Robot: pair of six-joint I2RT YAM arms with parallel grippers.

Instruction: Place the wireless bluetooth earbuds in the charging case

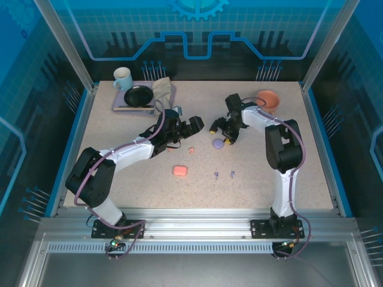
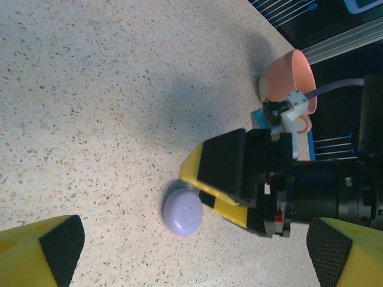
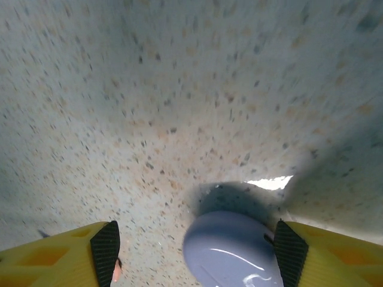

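Right claw, angled down at the table, stands open astride the lilac case; left claw gapes wide.

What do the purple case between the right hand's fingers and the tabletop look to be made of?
The purple case looks like smooth, glossy plastic: bright curved highlights run across its rounded lid. The tabletop looks like speckled stone or laminate, pale with dark and orange flecks and a bright patch of glare; which of the two I cannot tell.
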